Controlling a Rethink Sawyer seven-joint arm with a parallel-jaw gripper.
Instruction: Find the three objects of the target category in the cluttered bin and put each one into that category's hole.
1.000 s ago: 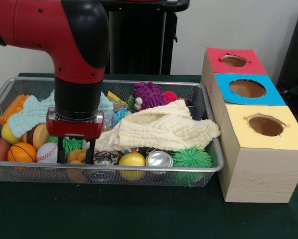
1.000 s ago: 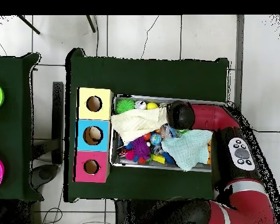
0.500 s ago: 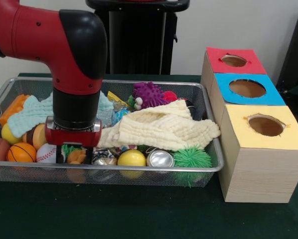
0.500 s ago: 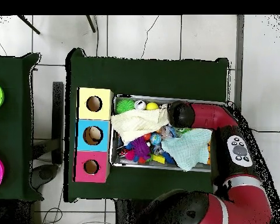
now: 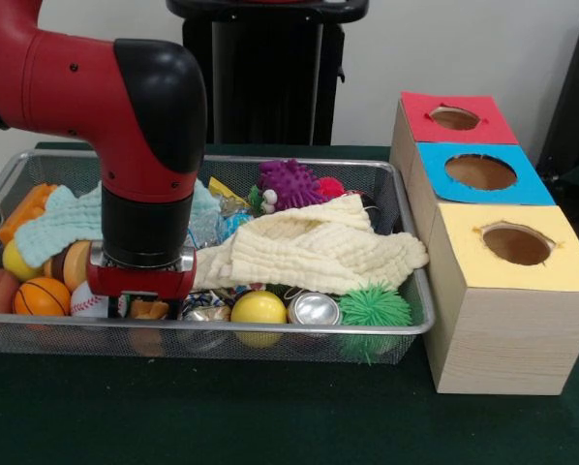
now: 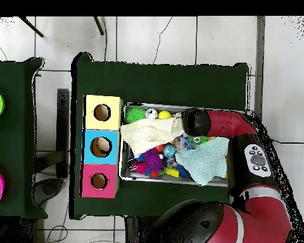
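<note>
My gripper is down inside the wire bin at its front left. Its fingers stand apart, open, on either side of a small orange-brown toy; their tips are hidden behind the bin's rim. A baseball and a small basketball lie just left of it, and a yellow ball and a silver can to its right. In the overhead view the arm's black wrist covers the gripper. The wooden box has a yellow hole, a blue hole and a red hole.
A cream cloth drapes over the bin's middle, and a light blue cloth lies at the left behind the arm. A purple spiky toy sits at the back, a green spiky ball at the front right.
The gripper has sunk lower into the bin around the orange-brown toy, so its fingertips now drop behind the rim. The fingers keep the same spread.
</note>
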